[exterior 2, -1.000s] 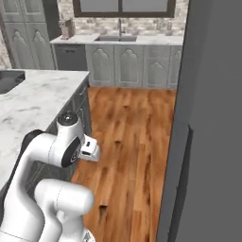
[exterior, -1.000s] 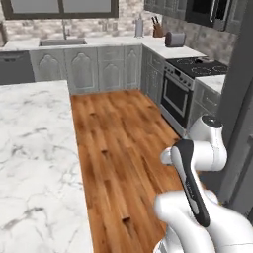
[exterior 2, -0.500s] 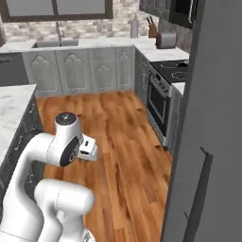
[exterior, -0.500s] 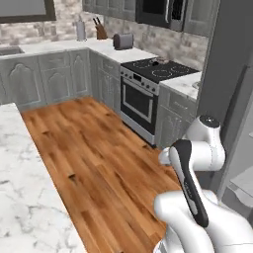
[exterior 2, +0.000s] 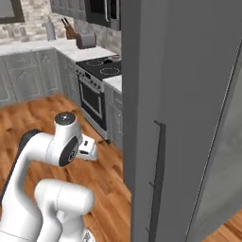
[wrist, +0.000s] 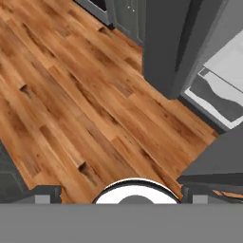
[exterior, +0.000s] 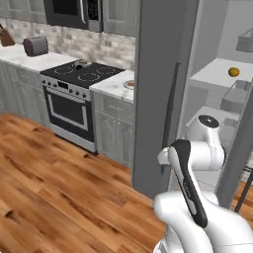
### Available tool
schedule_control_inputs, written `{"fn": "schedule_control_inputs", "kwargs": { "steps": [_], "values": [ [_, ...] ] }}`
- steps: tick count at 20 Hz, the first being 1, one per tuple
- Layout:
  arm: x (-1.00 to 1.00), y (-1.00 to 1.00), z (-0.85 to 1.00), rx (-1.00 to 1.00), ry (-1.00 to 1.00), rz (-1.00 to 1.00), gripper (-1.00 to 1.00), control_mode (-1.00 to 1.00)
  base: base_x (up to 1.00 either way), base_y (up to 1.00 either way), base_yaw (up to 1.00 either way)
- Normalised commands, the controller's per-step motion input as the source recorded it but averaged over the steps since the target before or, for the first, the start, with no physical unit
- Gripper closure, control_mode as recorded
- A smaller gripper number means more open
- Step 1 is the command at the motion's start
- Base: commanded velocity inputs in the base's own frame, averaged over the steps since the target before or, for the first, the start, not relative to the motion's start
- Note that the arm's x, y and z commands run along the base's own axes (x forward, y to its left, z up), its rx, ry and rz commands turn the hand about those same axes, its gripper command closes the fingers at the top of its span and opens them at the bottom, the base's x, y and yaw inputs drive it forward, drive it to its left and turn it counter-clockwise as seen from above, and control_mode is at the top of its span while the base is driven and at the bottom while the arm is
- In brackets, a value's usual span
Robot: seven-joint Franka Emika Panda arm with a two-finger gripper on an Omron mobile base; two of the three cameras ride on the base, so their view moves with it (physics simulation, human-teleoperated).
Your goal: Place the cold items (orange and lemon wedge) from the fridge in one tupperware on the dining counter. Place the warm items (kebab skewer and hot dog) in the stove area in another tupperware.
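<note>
My gripper [wrist: 116, 192] stands fully open and holds nothing; it hangs over bare wood floor [wrist: 80, 109] in front of the fridge [exterior: 160, 94]. In the left base view the fridge door [exterior 2: 194, 118] is swung open and I can see into the pale shelves. The orange [exterior: 233, 72] sits on an upper shelf [exterior: 217, 76], around its middle, with a grey box-like bin [exterior: 236, 99] on the inside of the fridge door. I cannot make out the lemon wedge from here. The stove area [exterior: 79, 81] lies to the left of the fridge, with something small and brownish at the marble top's right edge [exterior: 129, 84], too blurred to name.

I judge the step in hand is getting to the orange. To do it well I should bring my hand up level with that shelf, go in past the door edge without clipping it, and keep my jaws wide until they straddle the fruit.
</note>
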Motion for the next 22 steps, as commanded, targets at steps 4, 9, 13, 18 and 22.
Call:
{"fn": "schedule_control_inputs", "kwargs": {
  "steps": [4, 9, 13, 18, 22],
  "values": [
    [0.00, 0.00, 0.00, 0.00, 0.00, 0.00, -1.00, 1.00, 0.59, 0.79, -0.60],
    [0.00, 0.00, 0.00, 0.00, 0.00, 0.00, -1.00, 1.00, 0.63, 0.85, -0.56],
    [0.00, 0.00, 0.00, 0.00, 0.00, 0.00, -1.00, 1.00, 0.58, 0.92, -0.53],
    [0.00, 0.00, 0.00, 0.00, 0.00, 0.00, -1.00, 1.00, 0.63, 0.91, -0.53],
    [0.00, 0.00, 0.00, 0.00, 0.00, 0.00, -1.00, 1.00, 0.65, 0.99, -0.48]
  ]
}}
